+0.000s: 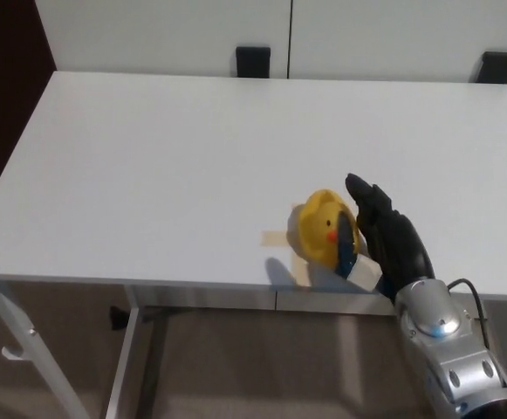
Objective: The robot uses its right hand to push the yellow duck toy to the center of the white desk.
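The yellow duck toy (325,229), with an orange beak, lies tilted on the white desk (192,157) near its front edge. It covers most of a tan tape cross (275,238). My right hand (387,236) presses flat against the duck's right side, fingers stretched out together and holding nothing. The silver forearm (445,349) comes up from the lower right. My left hand does not show.
Two black cabinet handles (253,61) (497,66) peek over the desk's far edge. White cabinet fronts stand behind. The desk's front edge and metal legs (26,349) run along the bottom, with floor below.
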